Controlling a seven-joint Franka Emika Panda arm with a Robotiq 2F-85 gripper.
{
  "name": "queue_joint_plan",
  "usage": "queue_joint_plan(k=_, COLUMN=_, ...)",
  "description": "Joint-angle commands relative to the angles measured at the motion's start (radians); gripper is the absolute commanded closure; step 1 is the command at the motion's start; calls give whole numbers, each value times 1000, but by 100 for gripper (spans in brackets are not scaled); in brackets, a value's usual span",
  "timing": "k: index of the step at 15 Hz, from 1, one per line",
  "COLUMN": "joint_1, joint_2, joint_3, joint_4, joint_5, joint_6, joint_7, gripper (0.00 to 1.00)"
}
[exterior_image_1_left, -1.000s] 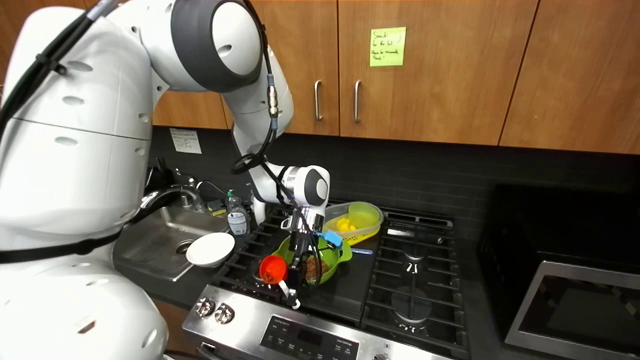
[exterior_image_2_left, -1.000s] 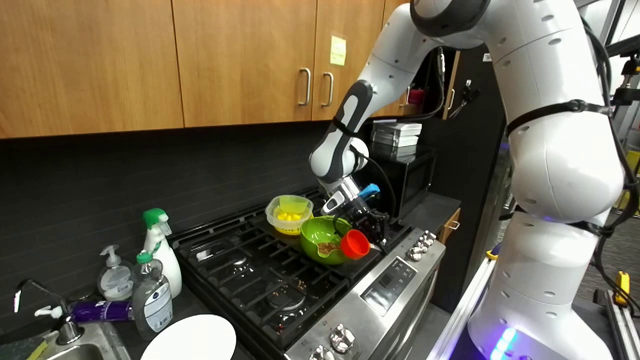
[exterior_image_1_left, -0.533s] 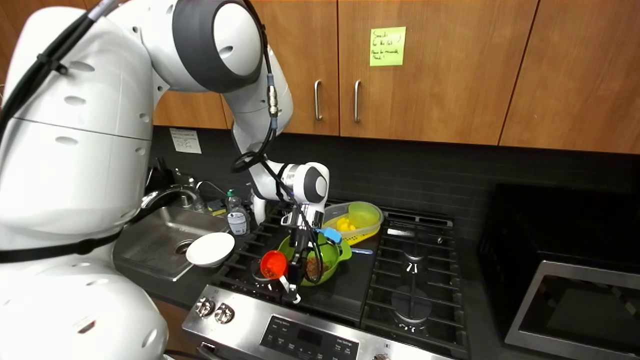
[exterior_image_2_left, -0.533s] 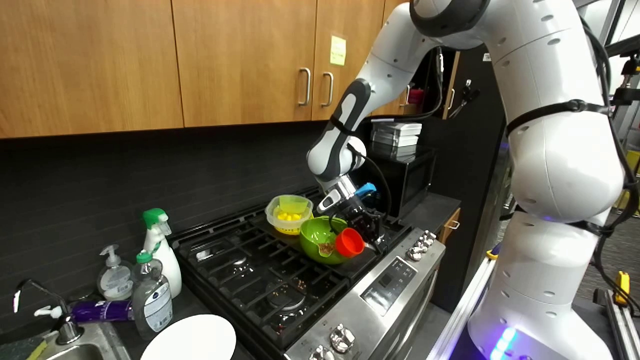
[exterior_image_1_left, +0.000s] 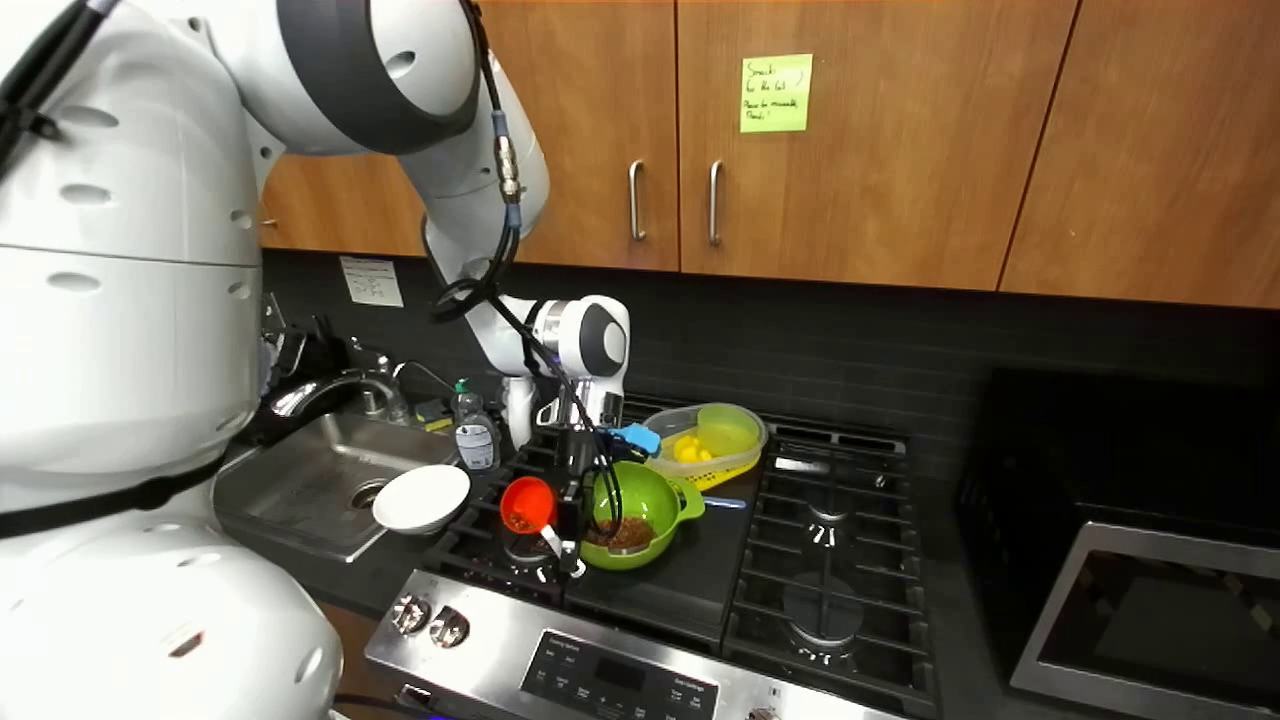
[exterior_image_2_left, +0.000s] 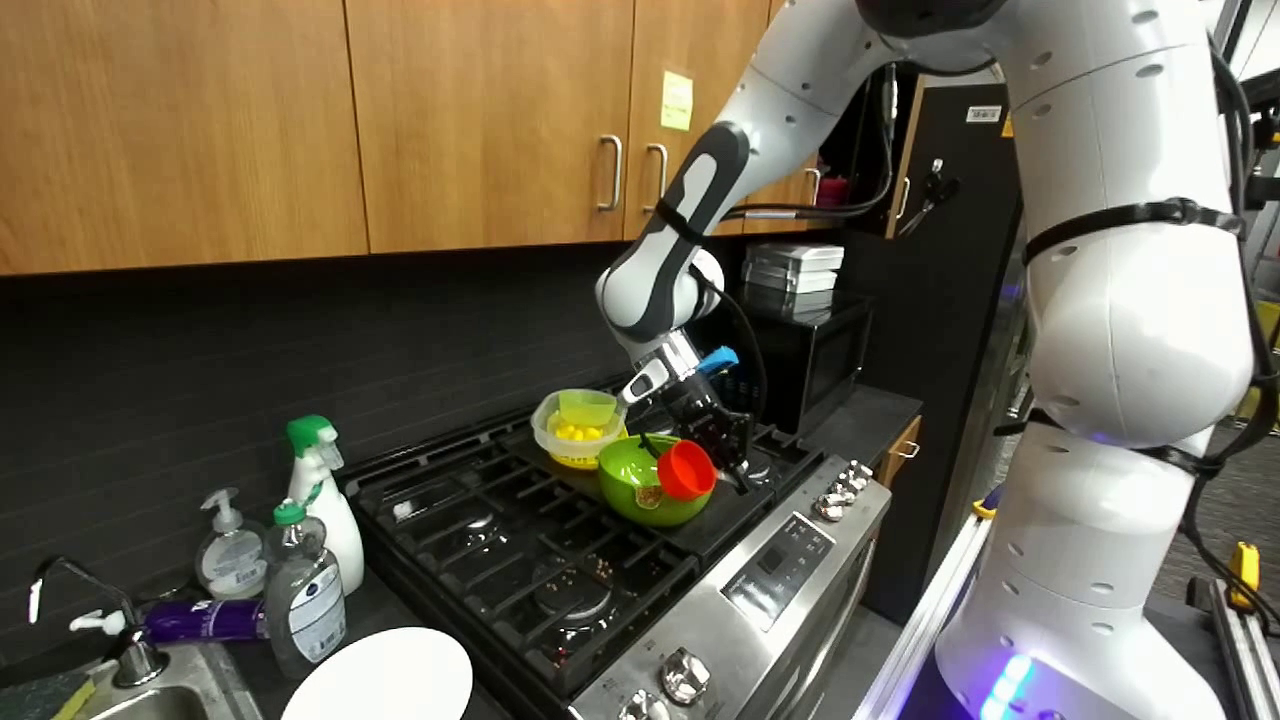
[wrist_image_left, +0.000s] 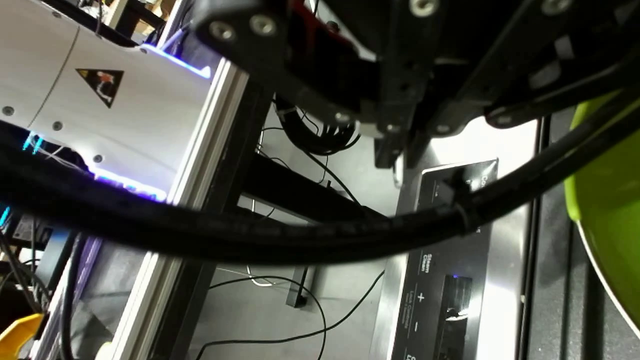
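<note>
My gripper (exterior_image_1_left: 572, 535) is shut on the pale handle (exterior_image_1_left: 551, 540) of a red measuring cup (exterior_image_1_left: 527, 503). In an exterior view the cup is left of the green bowl (exterior_image_1_left: 663, 505) and has some brown bits inside. In an exterior view the red cup (exterior_image_2_left: 686, 470) overlaps the front of the green bowl (exterior_image_2_left: 625, 490). The bowl stands on the stove and holds brown grains (exterior_image_1_left: 632, 533). In the wrist view the fingers (wrist_image_left: 397, 150) are dark and partly hidden, with a bit of handle between them; the bowl's edge (wrist_image_left: 607, 240) shows at the right.
A clear container (exterior_image_1_left: 660, 457) with yellow pieces and a yellow-green cup stands behind the bowl. A white plate (exterior_image_1_left: 420, 497), soap bottle (exterior_image_1_left: 476, 440) and sink (exterior_image_1_left: 345, 440) lie left. Grains lie scattered on a burner (exterior_image_2_left: 572, 590). A black cable (wrist_image_left: 300, 245) crosses the wrist view.
My gripper and the red cup have moved left and up in both exterior views. More of the green bowl and its grains now shows in an exterior view. The bowl stays put.
</note>
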Motion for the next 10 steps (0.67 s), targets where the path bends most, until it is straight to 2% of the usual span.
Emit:
queue_joint_plan(k=1, joint_1=20, joint_2=-146, joint_3=-13, joint_4=-72, joint_5=-22, joint_6=-36, joint_7=20, gripper=99)
queue_joint_plan(k=7, joint_1=32, joint_2=-315, joint_3=-33, joint_4=-153, joint_5=-49, joint_6=-18, joint_7=53, gripper=99)
queue_joint_plan(k=8, joint_1=31, joint_2=-230, joint_3=-35, joint_4=-95, joint_5=-23, joint_6=-43, joint_7=22, gripper=96)
queue_joint_plan(k=10, joint_1=37, joint_2=-272, joint_3=-40, joint_4=-117, joint_5=-30, joint_6=-41, joint_7=31, gripper=96)
